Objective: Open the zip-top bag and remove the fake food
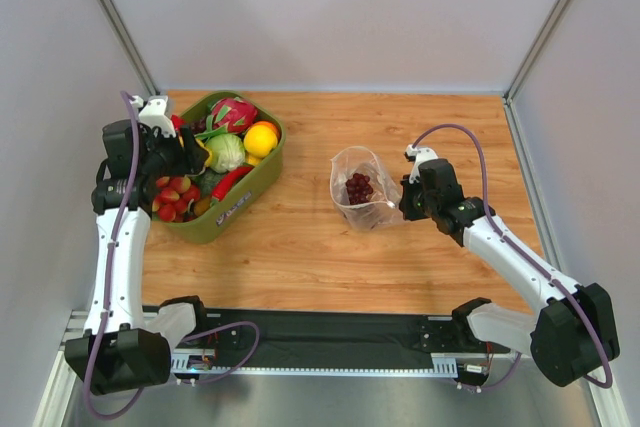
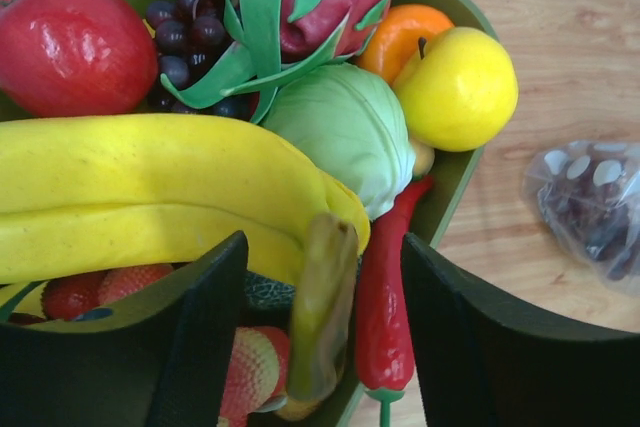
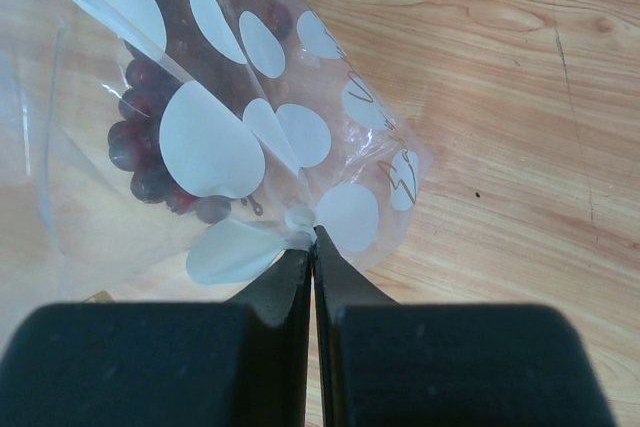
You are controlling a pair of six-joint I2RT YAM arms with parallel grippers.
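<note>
Clear zip-top bag, corner pinched in right tool

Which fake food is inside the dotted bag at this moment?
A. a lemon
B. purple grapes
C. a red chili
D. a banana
B: dark purple grapes show through the clear plastic of the bag.
</note>
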